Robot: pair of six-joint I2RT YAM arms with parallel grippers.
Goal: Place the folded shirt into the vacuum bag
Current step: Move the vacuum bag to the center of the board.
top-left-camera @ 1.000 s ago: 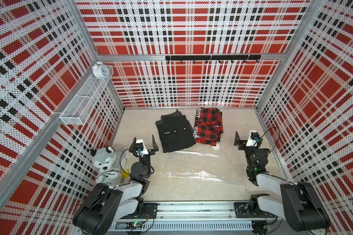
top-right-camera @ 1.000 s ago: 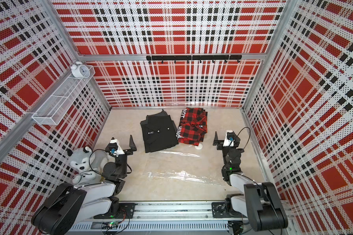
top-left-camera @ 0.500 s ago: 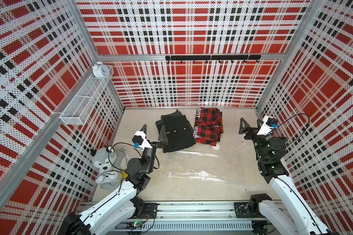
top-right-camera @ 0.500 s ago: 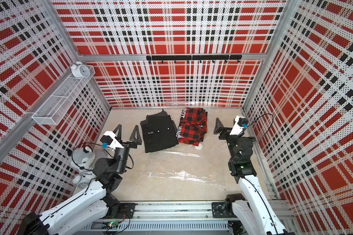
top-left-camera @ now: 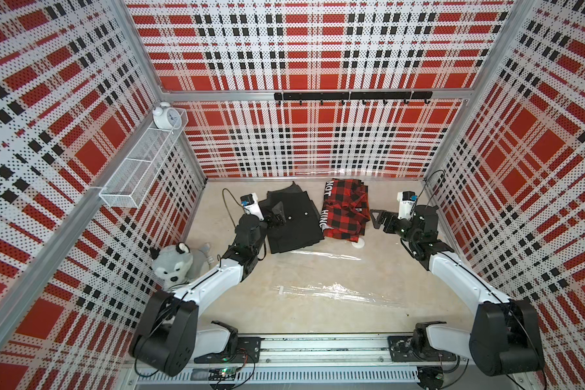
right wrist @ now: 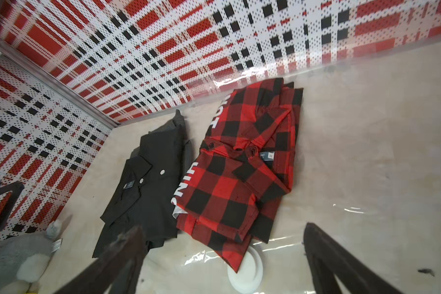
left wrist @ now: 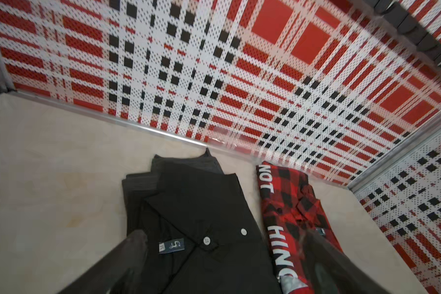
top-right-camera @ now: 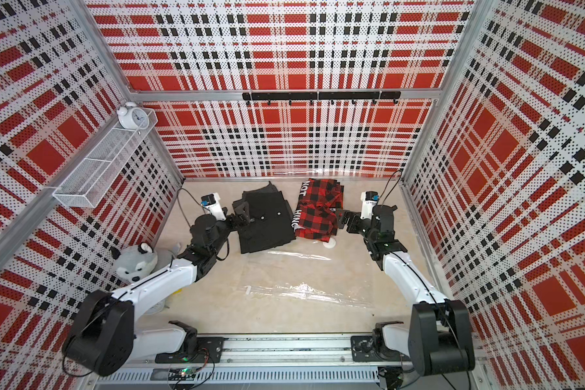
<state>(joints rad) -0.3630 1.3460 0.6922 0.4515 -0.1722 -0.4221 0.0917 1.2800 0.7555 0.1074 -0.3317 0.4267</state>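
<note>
Both spread and empty: the left end effector (top-left-camera: pixel 277 216) should pinch all layers at the black folded shirt's (top-left-camera: pixel 294 233) edge, while the right end effector (top-left-camera: pixel 377 219) holds the vacuum bag (top-left-camera: pixel 335 291) open.

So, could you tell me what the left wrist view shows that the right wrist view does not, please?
Only the left wrist view shows the enclosure's back right corner post. Only the right wrist view shows the white valve disc of the vacuum bag and the plush husky. Both show the black shirt and the red plaid shirt, folded, lying side by side.
</note>
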